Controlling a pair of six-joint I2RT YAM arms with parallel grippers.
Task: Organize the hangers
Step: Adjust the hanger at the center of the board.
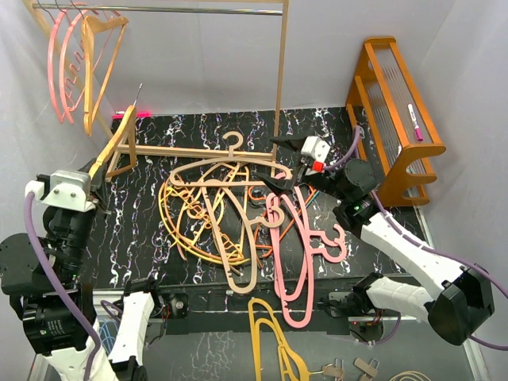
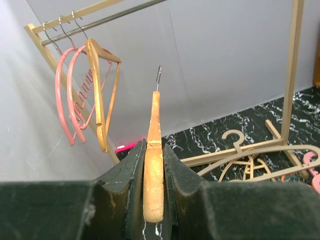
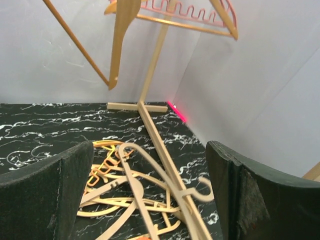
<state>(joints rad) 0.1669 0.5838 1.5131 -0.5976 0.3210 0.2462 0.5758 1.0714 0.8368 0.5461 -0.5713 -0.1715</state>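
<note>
My left gripper (image 1: 101, 176) is shut on the end of a wood-tan hanger (image 1: 119, 135) with a metal hook, held tilted up toward the rack; the left wrist view shows the jaws (image 2: 153, 150) clamped on this hanger (image 2: 154, 125). Two pink hangers (image 1: 59, 63) and a wooden one (image 1: 101, 55) hang on the rail, also seen in the left wrist view (image 2: 65, 105). A pile of hangers lies on the black mat: yellow-orange (image 1: 184, 214), tan (image 1: 234, 238), pink (image 1: 292, 270). My right gripper (image 1: 279, 167) is open and empty above the pile's right side (image 3: 150, 190), over a tan hanger (image 3: 131, 172).
The wooden rack's base bar (image 1: 198, 151) and post (image 1: 279, 79) stand at the back of the mat. An orange wooden stand (image 1: 397, 119) with a pink marker (image 1: 414, 123) is at the right. A mustard-yellow hanger (image 1: 274, 337) lies past the mat's front edge.
</note>
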